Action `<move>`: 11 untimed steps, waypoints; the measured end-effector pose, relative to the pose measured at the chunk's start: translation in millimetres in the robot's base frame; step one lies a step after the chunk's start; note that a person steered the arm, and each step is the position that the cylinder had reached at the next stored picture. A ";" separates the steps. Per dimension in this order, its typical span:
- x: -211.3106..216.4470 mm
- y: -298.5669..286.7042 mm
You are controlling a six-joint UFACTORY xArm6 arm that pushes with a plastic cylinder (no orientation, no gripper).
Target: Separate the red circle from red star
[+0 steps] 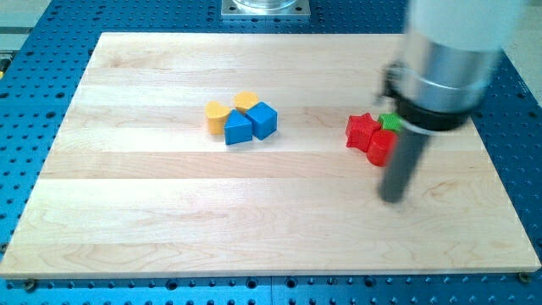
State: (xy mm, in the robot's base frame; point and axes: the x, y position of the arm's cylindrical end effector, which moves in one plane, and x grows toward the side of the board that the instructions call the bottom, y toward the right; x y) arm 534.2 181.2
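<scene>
A red star [362, 130] lies right of the board's centre. A red circle [380, 147] touches it on its lower right, partly hidden behind my rod. A green block [390, 121] sits just above the red circle, against the star's right side, partly hidden by the arm. My tip [392, 198] rests on the board just below and slightly right of the red circle, with the rod rising past the circle's right edge.
A cluster sits left of centre: a yellow heart-like block [217, 115], a yellow block [246, 101], a blue triangle [238, 129] and a blue cube [262, 119]. The wooden board [169, 220] lies on a blue perforated table [25, 102].
</scene>
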 end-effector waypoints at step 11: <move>-163.6 -111.6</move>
